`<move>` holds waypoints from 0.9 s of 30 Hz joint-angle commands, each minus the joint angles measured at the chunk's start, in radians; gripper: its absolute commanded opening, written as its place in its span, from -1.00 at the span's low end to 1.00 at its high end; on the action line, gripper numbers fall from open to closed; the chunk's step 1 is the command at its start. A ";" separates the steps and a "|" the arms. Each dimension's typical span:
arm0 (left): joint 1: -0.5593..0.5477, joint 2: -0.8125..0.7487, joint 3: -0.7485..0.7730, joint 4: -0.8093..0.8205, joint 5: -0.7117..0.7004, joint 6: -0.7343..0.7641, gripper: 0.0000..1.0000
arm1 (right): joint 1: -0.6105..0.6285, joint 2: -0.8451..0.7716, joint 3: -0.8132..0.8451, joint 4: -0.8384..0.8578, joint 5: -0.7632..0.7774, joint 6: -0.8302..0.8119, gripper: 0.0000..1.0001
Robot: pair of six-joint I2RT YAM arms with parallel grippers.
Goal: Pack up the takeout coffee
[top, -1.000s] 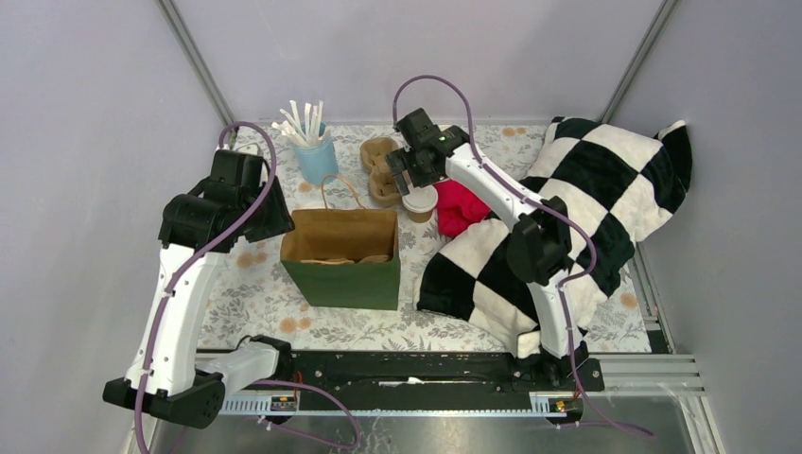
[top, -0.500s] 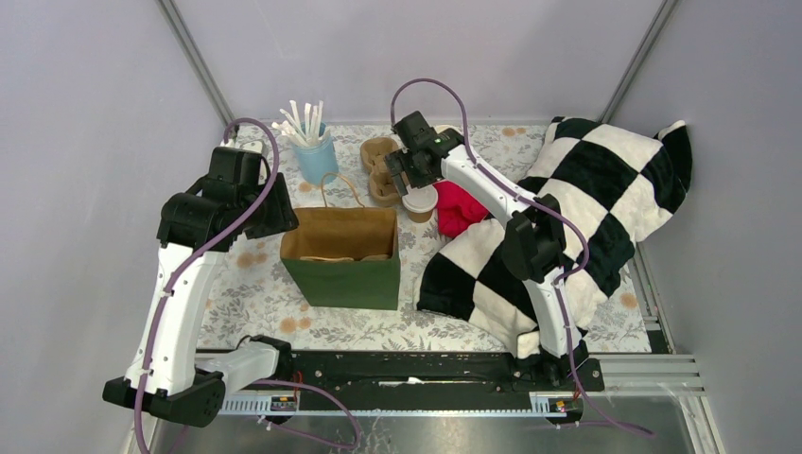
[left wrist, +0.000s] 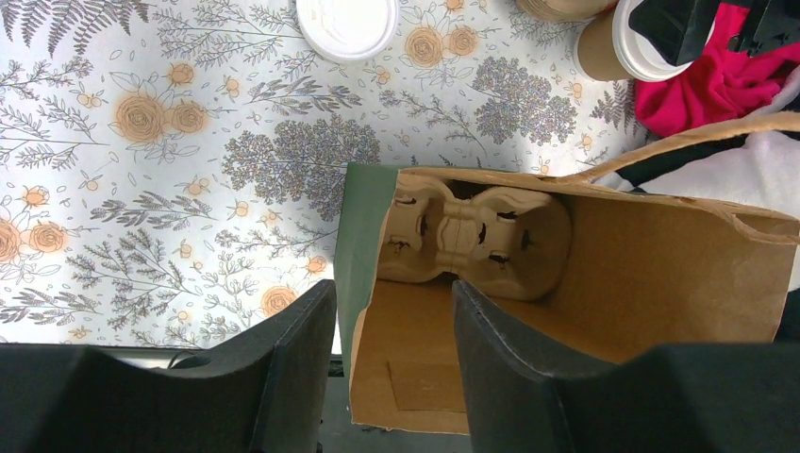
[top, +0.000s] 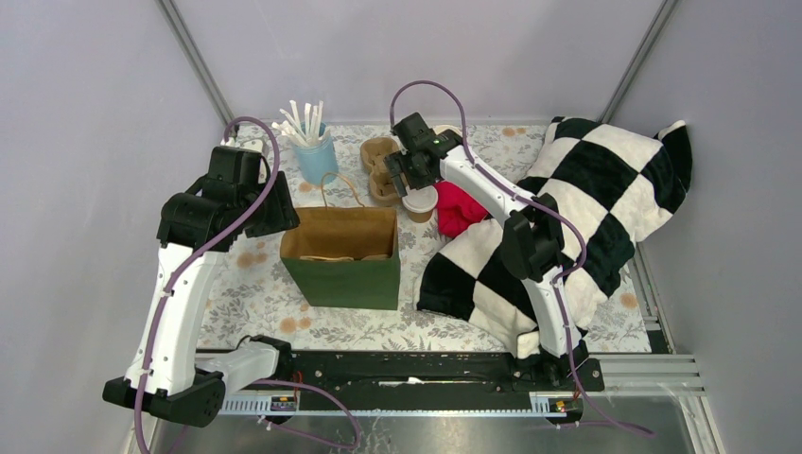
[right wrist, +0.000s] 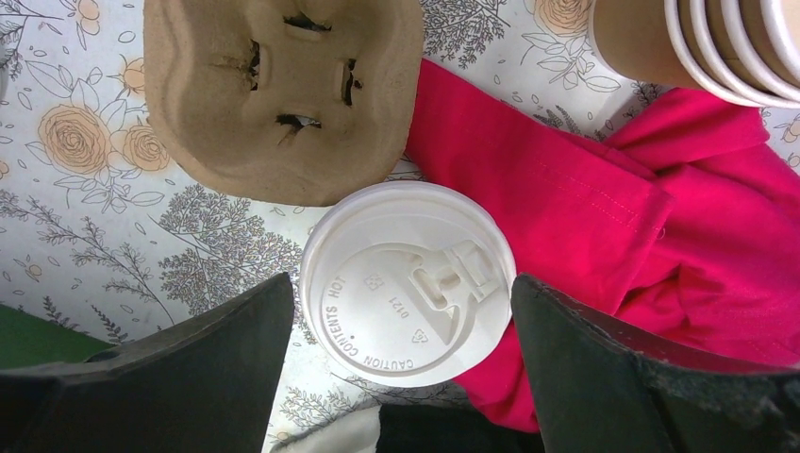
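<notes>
Green paper bag (top: 340, 257) stands open mid-counter (top: 265, 307). A pulp cup carrier (left wrist: 472, 236) lies in its bottom. Left hand (left wrist: 391, 316) hangs over the bag's left rim, fingers moderately apart, gripping nothing.

Behind the bag's far right corner: takeout coffee (top: 420, 202), upright, white lid on, just beside a red cloth (right wrist: 604, 189) and a second carrier (right wrist: 283, 94). Right hand (right wrist: 401, 302) straddles the cup, fingers wide, one on each side of the lid; contact cannot be told.

Stack of paper cups (right wrist: 717, 38) beyond the cloth. Blue cup of straws (top: 315, 151) near the far left corner.
</notes>
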 commanded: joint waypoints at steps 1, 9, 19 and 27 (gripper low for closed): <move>-0.002 -0.009 0.012 0.033 0.007 0.010 0.06 | -0.008 0.005 -0.003 0.014 0.004 0.012 0.82; -0.001 -0.011 0.008 0.034 0.009 0.016 0.09 | -0.009 -0.021 -0.052 0.021 -0.005 0.024 0.80; -0.001 -0.017 0.002 0.037 0.013 0.017 0.10 | -0.009 -0.032 -0.051 0.003 0.021 0.016 0.80; -0.002 -0.020 0.000 0.041 0.016 0.013 0.14 | -0.008 -0.027 -0.043 -0.011 0.048 -0.008 0.59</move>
